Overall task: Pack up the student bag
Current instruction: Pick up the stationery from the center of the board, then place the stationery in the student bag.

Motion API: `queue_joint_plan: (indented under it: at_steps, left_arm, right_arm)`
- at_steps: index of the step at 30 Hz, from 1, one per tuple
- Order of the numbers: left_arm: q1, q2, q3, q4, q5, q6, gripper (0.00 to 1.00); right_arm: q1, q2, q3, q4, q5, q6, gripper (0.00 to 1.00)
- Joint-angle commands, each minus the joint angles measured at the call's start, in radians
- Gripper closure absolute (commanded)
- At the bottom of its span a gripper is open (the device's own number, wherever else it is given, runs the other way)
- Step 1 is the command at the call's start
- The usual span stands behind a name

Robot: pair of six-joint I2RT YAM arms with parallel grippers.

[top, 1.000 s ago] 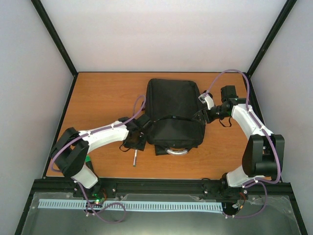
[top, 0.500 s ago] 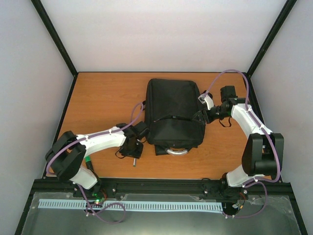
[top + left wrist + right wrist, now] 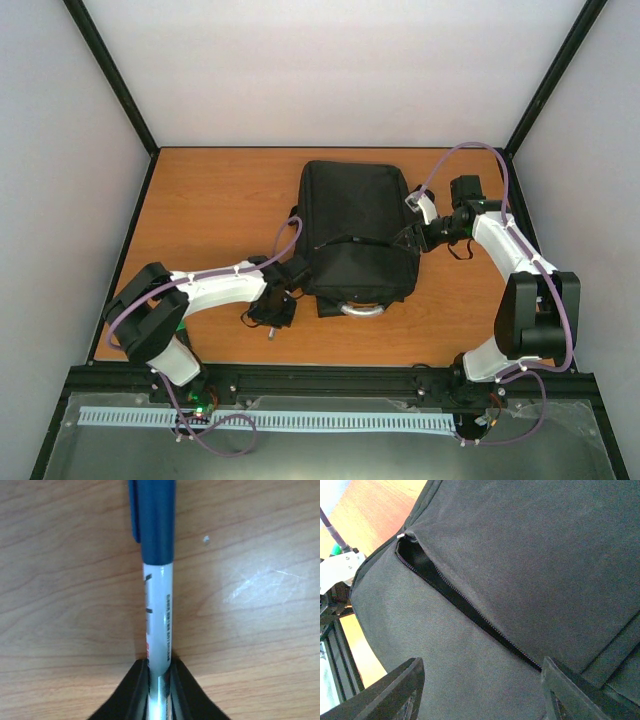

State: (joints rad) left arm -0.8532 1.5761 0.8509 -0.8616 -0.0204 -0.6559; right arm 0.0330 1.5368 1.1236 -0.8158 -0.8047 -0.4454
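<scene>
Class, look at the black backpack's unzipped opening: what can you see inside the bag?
Through the zipper opening of the student bag, only a dark gap shows. Anything deeper inside is covered by the bag's fabric, so its contents cannot be told.

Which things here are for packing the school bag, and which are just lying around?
For the job:
student bag, black, its zip partly open
pen with a blue cap, pinched in the left claw
right claw, open, at the bag's zip

Just there:
wooden table
white slotted strip by the arm bases
purple cables
</scene>
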Motion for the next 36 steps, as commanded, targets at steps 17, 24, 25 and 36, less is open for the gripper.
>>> queue_joint_plan:
  at_steps: [17,24,25,36]
  left_arm:
    - [-0.004,-0.212,0.181,-0.215,-0.088,0.001,0.99]
    - [0.005,-0.211,0.371,-0.148,0.042,0.107,0.99]
    - [0.011,-0.195,0.394,-0.127,0.068,0.117,0.99]
    - [0.057,-0.017,0.491,0.082,0.337,0.145,0.99]
  right_arm:
    - [0.085,0.032,0.146,-0.131,0.208,-0.22,0.3]
    - [0.248,0.036,0.209,-0.059,0.416,-0.242,0.3]
    - [0.262,0.043,0.225,-0.058,0.424,-0.246,0.3]
    - [0.386,0.115,0.269,-0.032,0.467,-0.289,0.31]
